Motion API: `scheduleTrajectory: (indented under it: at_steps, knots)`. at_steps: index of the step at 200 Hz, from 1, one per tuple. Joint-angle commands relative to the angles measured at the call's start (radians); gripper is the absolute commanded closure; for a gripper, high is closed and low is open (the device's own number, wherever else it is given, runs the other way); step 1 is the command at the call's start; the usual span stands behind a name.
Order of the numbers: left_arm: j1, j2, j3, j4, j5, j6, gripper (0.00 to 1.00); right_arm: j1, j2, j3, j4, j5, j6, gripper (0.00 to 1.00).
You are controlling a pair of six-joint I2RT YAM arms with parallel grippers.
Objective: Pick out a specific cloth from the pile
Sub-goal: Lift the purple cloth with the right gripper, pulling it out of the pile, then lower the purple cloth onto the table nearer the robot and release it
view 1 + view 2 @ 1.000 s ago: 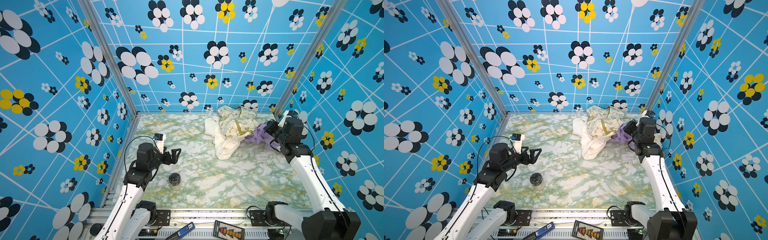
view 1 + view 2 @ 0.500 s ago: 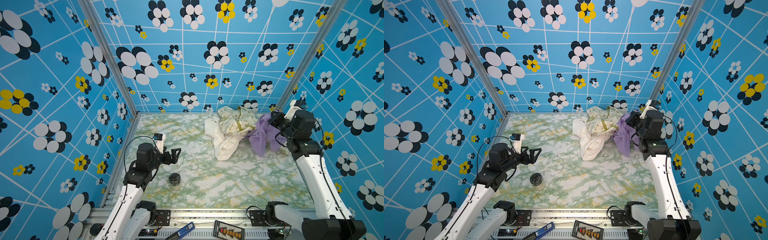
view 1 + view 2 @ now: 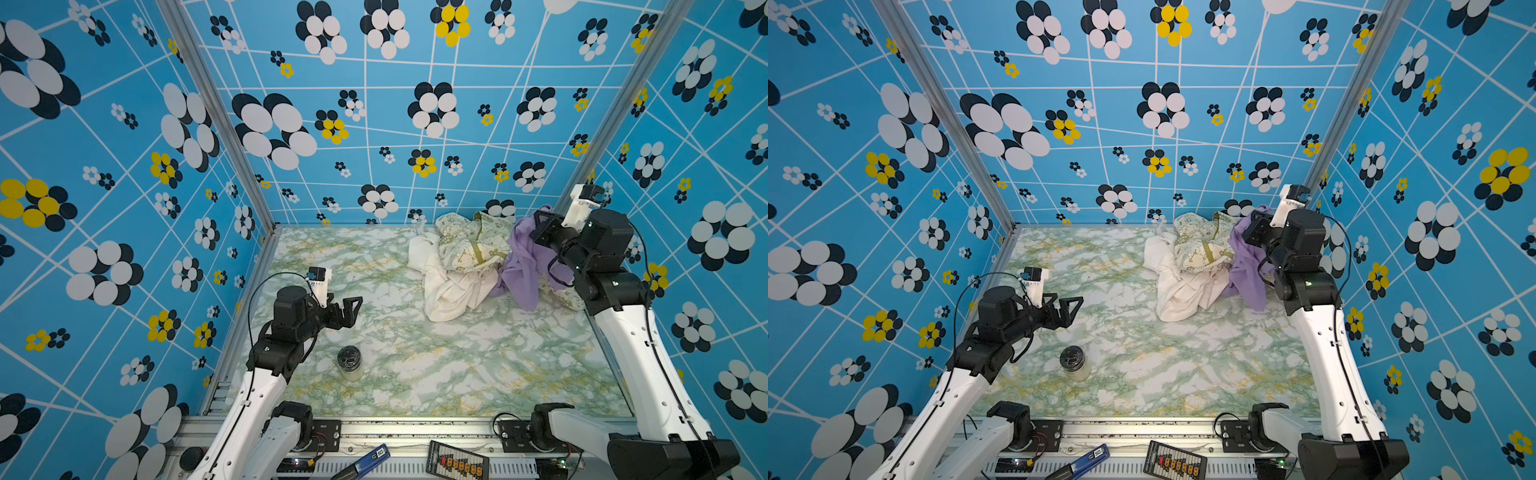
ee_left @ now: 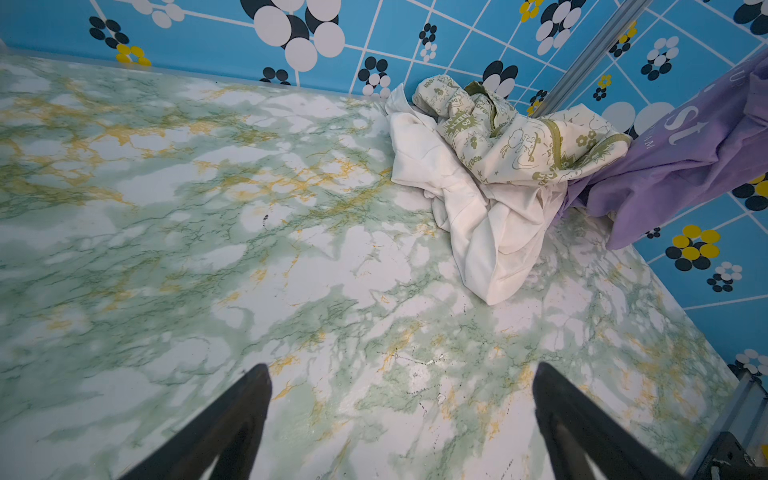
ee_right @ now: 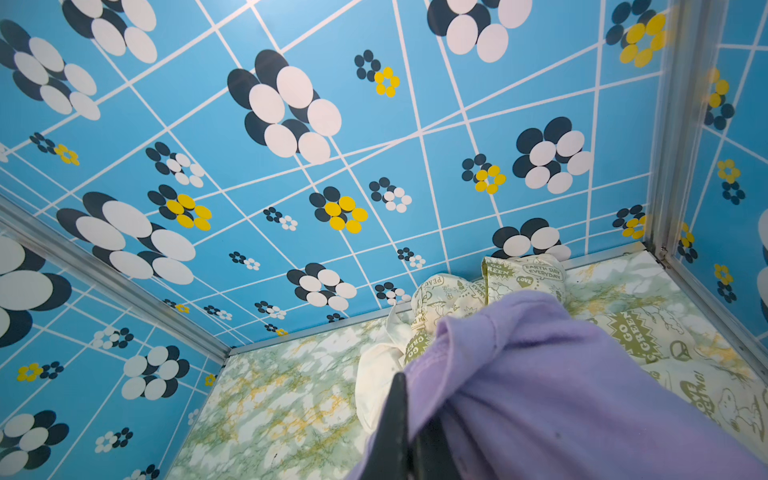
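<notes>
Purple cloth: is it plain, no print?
No, in the left wrist view white lettering shows on the purple cloth.

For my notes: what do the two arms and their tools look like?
The left arm and right arm have white links, black joints and looping thin black cables. The left tool and right tool are black; the left's fingers are open triangular frames.

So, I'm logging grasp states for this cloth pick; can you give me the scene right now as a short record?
right gripper: shut on purple cloth, raised near the back right corner
purple cloth: hanging from it, lower end against the pile
pile: cream printed cloth over white cloth, on table
left gripper: open, empty, above table
jar: upright on table, apart from the pile
</notes>
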Motion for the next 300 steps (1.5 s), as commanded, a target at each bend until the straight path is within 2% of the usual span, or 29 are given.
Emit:
scheduleTrajectory:
  at_steps: [1, 52, 94, 135, 165, 241, 273, 300]
  knots:
    - [-0.008, -0.013, 0.012, 0.033, -0.003, -0.007, 0.01, 0.028, 0.017, 0.013, -0.039, -0.014, -0.094, 1.0]
    - [-0.011, -0.01, 0.011, 0.048, 0.011, -0.012, 0.01, 0.084, 0.074, -0.046, -0.192, 0.022, -0.178, 1.0]
    - [-0.024, -0.011, 0.011, 0.071, 0.032, -0.011, 0.01, 0.087, 0.064, -0.089, -0.191, 0.052, -0.172, 1.0]
    - [-0.04, -0.016, 0.014, 0.085, 0.036, -0.009, 0.01, 0.087, 0.037, -0.022, -0.169, 0.146, -0.173, 1.0]
    - [-0.044, -0.025, 0.012, 0.083, 0.036, -0.008, 0.01, 0.087, 0.01, 0.062, -0.134, 0.164, -0.173, 1.0]
    - [-0.045, -0.034, 0.008, 0.084, 0.029, -0.007, 0.01, 0.087, -0.023, 0.314, -0.087, 0.128, -0.191, 1.0]
    - [-0.048, -0.034, 0.009, 0.087, 0.028, -0.006, 0.01, 0.095, -0.003, 0.34, -0.099, 0.042, -0.173, 1.0]
    - [-0.051, -0.036, 0.009, 0.087, 0.025, -0.008, 0.01, 0.145, 0.024, 0.304, -0.155, 0.012, -0.223, 1.0]
